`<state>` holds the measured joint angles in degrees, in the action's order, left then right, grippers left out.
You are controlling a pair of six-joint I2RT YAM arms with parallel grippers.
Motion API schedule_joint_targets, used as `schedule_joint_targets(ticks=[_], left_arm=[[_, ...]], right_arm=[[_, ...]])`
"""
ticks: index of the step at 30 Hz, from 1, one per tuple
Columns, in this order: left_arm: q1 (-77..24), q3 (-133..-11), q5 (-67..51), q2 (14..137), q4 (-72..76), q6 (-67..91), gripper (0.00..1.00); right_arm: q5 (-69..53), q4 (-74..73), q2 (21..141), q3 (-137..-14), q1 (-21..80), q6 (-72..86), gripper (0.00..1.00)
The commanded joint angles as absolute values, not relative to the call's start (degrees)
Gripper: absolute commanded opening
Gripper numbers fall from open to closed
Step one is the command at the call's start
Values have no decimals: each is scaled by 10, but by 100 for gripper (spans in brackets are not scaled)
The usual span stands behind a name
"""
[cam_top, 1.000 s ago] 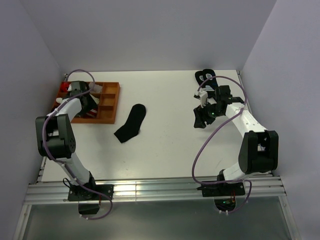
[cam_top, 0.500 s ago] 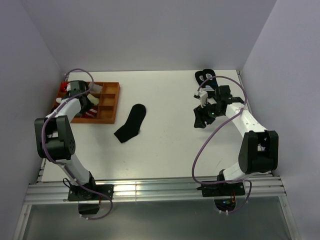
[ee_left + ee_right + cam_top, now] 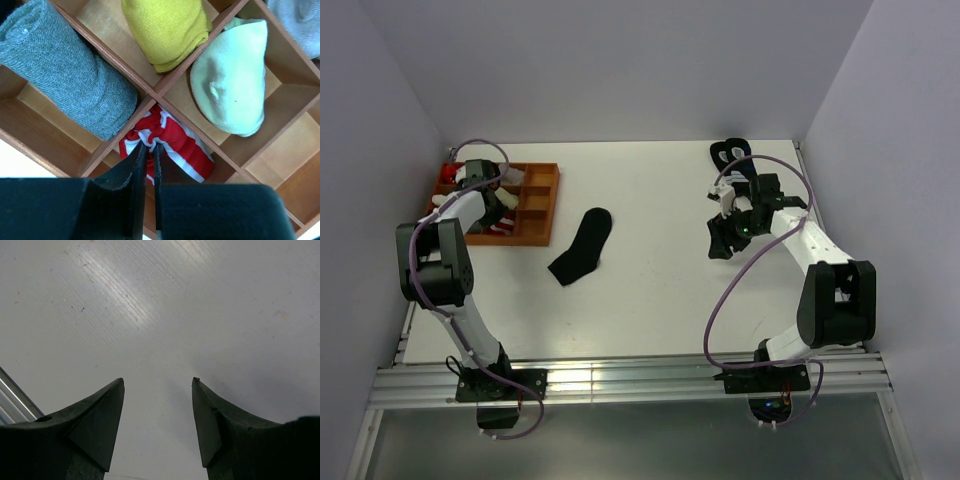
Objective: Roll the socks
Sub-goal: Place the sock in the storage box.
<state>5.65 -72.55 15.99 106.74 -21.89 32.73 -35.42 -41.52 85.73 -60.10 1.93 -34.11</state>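
Left gripper (image 3: 149,150) jaws near-shut on red-and-white striped sock (image 3: 172,147) in wooden tray (image 3: 538,212), upper left; black sock (image 3: 582,246) flat mid-frame; right gripper (image 3: 157,385) jaws wide & empty. Risk: thin pinch slips on lift

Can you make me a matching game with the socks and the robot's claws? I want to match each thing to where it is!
Things:
1 black sock
2 striped sock
3 yellow bundle
4 right gripper

Places:
A open over the bare table
B pinched by the left gripper
C rolled in its own tray compartment
D lying flat on the table

Pairs: 1-D, 2-B, 3-C, 4-A
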Motion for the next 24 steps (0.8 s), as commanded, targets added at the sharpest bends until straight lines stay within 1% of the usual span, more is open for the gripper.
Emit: schedule_joint_targets(ticks=[1,6,7,8,12,17,20,24], left_arm=[[54,-722,149,1095,-210,346,14],[54,-713,129,1062,-202,349,20],[54,-715,125,1057,-204,347,22],[54,-720,119,1053,-207,345,26],[54,-722,101,1018,-218,345,35],[54,-718,80,977,-225,349,41],[54,-717,69,948,-229,352,42],[55,-718,61,909,-239,357,44]], right_arm=[[-347,-403,849,-597,16,-351,63],[-345,-410,847,-605,16,-352,63],[-344,-410,847,-607,16,-352,63],[-344,-411,846,-609,17,-352,63],[-338,-411,833,-616,17,-345,63],[-329,-413,816,-628,25,-338,63],[-319,-407,812,-635,32,-325,63],[-295,-392,808,-645,71,-302,64]])
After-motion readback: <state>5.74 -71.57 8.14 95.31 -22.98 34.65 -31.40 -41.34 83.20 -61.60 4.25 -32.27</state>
